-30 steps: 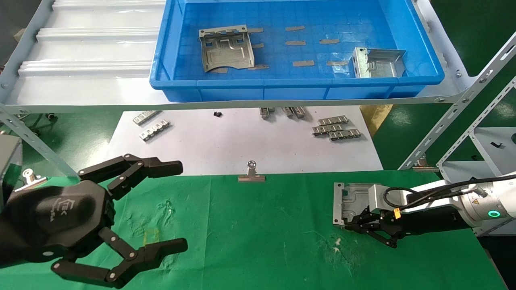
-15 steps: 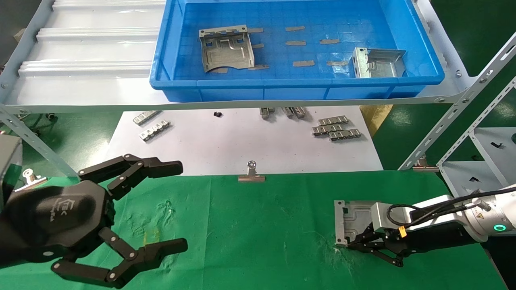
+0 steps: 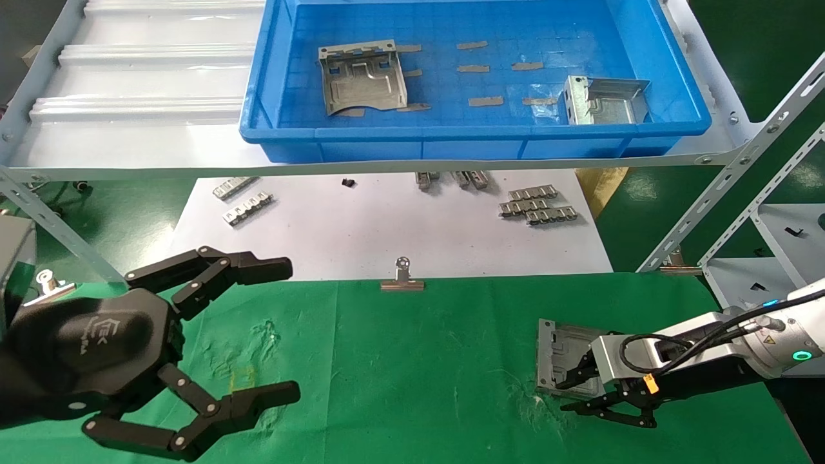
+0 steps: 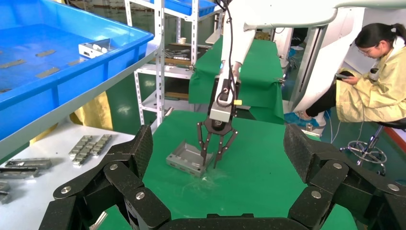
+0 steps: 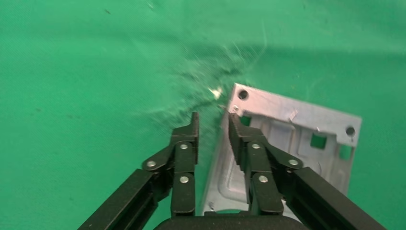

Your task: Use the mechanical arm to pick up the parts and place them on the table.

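Silvery stamped sheet-metal part [image 3: 561, 357]: flat on the green cloth table [image 3: 412, 361].
Right black claw [image 3: 570, 394]: fingers parted, straddling its near edge (no grip).
Left black claw [image 3: 283, 332]: wide open, parked.

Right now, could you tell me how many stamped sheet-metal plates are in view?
3. One plate lies at the left of the blue bin, another in its right corner, and a third rests on the green table at the right gripper.
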{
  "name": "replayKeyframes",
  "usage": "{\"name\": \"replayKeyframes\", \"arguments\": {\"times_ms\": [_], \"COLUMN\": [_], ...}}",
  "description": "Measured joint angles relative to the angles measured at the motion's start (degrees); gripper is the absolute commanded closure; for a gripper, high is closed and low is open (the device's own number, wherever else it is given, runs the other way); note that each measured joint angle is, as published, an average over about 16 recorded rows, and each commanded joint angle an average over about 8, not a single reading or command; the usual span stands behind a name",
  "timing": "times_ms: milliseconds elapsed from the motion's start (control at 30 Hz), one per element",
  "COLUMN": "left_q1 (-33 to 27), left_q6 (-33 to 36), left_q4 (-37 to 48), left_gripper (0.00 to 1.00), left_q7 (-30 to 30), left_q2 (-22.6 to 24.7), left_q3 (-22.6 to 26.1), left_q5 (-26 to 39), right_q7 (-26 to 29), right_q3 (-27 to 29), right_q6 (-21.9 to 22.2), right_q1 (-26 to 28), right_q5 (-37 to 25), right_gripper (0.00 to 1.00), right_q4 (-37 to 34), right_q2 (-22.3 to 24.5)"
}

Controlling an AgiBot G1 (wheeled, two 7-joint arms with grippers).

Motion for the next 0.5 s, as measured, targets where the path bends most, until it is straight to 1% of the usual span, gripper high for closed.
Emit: {"name": "replayKeyframes", "arguments": {"times_ms": [100,267,500], "left_q1": [0.0,0.0,0.0], "left_q6": [0.0,0.0,0.0], "left_q4": [0.0,0.0,0.0], "left_gripper": [0.0,0.0,0.0], "left_q7": [0.0,0.0,0.0], "left_q2": [0.0,0.0,0.0], "left_q3": [0.0,0.0,0.0], "left_q5": [0.0,0.0,0.0], "right_q7": [1.0,4.3,9.1], "right_q3": [1.2,4.0,8.0], "right_q6": [-1.2,-2.7,-3.6], "right_q1": [0.1,-0.3,-1.8], "right_q5": [1.9,6.4,12.7], "right_gripper": [0.0,0.0,0.0], "right_q4": [-0.4,-0.9,-0.9], "right_q2": [0.5,1.9,3.9]}}
